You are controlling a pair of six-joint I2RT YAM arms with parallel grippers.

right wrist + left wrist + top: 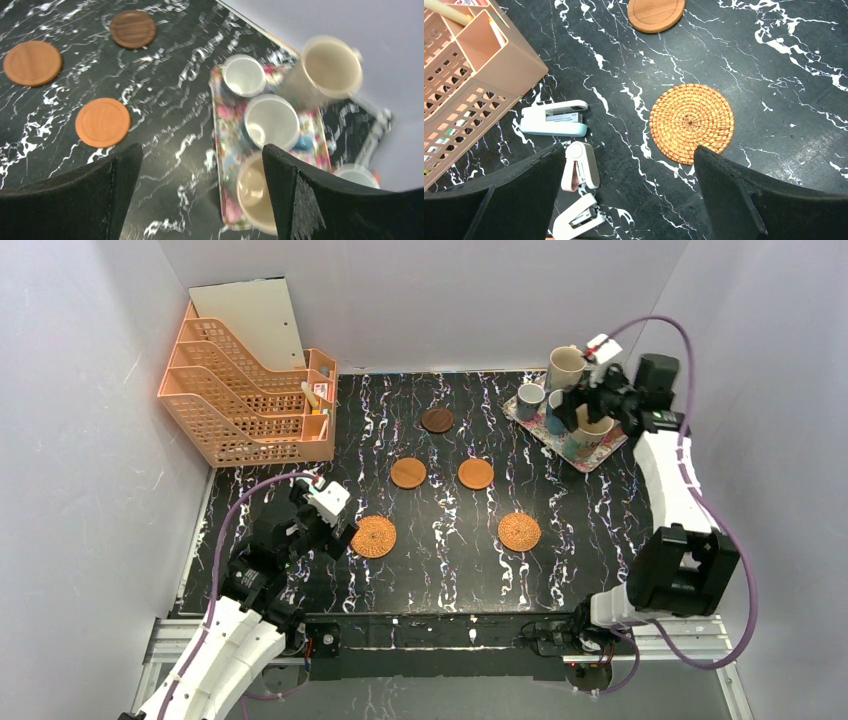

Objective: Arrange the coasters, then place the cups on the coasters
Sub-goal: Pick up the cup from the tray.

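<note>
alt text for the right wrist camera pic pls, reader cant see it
The right hand hangs open above a flowered tray crowded with mugs, on a black marbled table. To the left lie three round coasters, one dark brown and two lighter brown. The picture is slightly blurred.

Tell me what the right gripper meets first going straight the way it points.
Probably the bare table just left of the flowered tray, in the gap of the open right gripper; depth is unclear.
</note>
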